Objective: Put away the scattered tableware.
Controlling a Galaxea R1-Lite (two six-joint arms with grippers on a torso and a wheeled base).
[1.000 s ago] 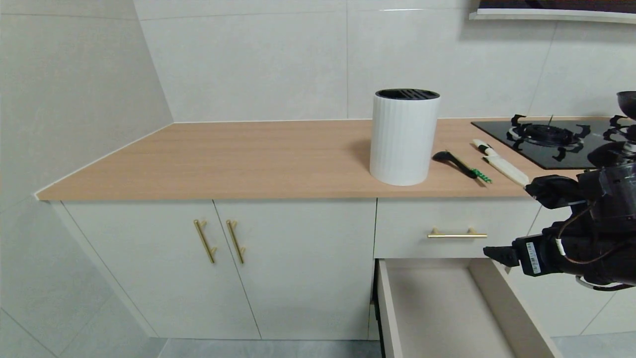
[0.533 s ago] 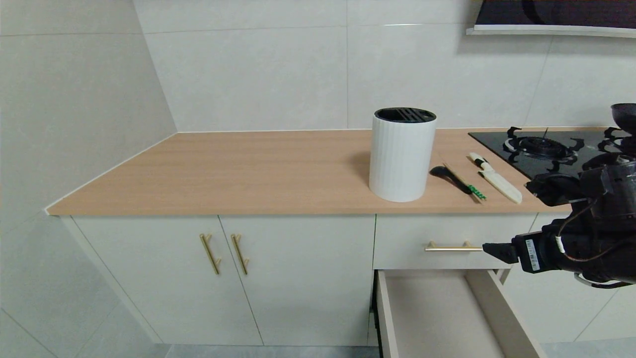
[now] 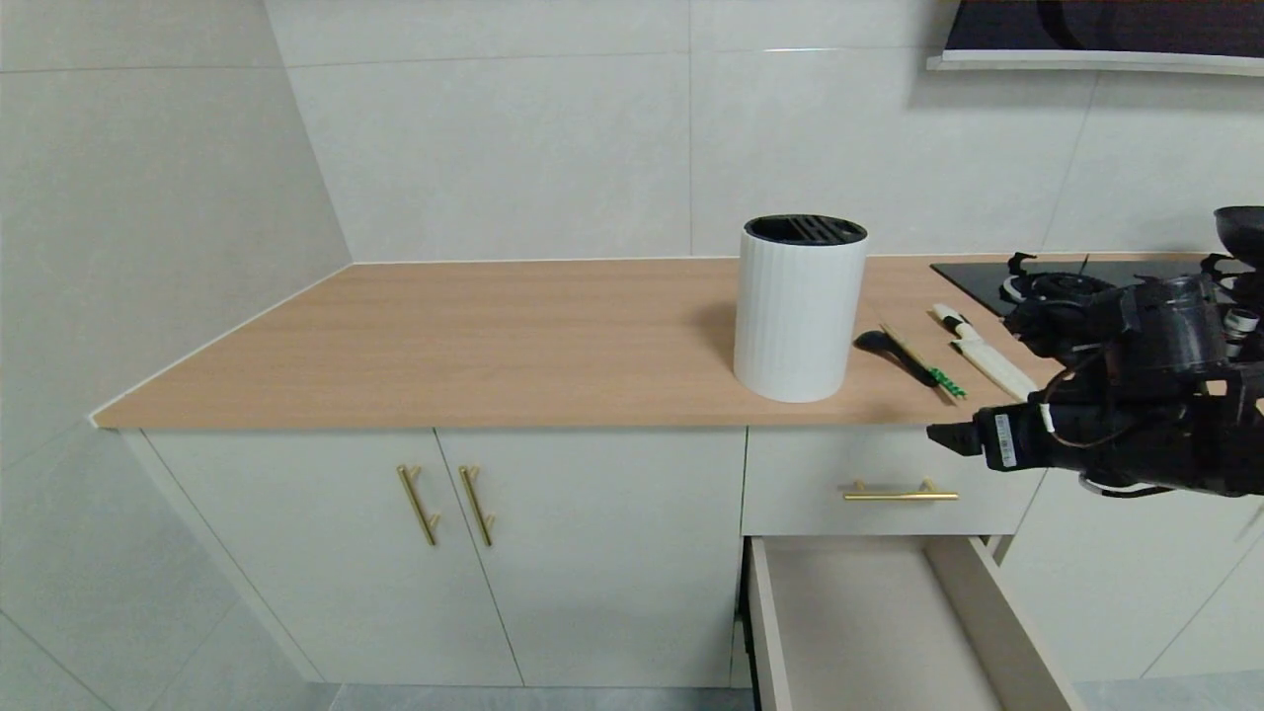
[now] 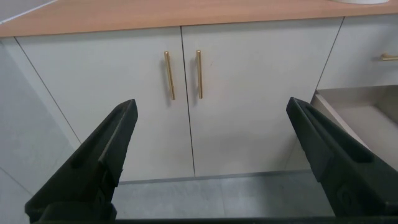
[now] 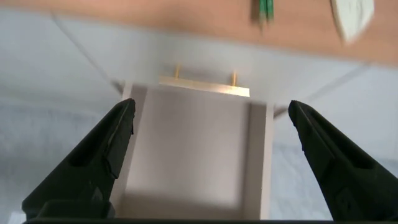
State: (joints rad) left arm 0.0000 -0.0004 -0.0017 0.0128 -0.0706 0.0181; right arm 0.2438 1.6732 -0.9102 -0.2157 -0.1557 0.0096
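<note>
- Fingers (image 5: 112,155) of the right end effector (image 5: 205,155) stand wide apart, gripping and touching nothing, above the open drawer (image 3: 869,622) and just in front of the counter (image 3: 494,336) edge
- Left end effector (image 4: 211,162) is low down facing the cabinet doors (image 4: 183,93), its fingers also spread wide and empty
- Black spoon (image 3: 904,354) with green-ended chopsticks against it and a white knife (image 3: 987,360) lie on the counter, near each other but apart, between the white ribbed holder (image 3: 798,308) and the stove (image 3: 973,275)
- Spoon bowl lies just beside the holder, not touching it
</note>
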